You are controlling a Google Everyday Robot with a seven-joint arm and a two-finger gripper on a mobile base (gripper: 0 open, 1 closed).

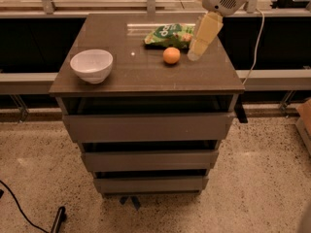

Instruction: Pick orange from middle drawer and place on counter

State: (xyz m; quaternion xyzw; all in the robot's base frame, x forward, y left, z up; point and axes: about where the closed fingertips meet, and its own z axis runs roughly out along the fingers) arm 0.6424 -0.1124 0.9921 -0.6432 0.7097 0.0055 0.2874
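1. gripper [194, 55] hangs over counter [121, 76] far right, open
2. orange [171, 55] on counter just beside gripper tip, bowl [91, 65] side, apart
3. round, no axis to align

White bowl [91, 65] at left, green snack bag [169, 34] farther back.

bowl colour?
White bowl, shown best in the camera view. The pincer hovers just right of the orange.
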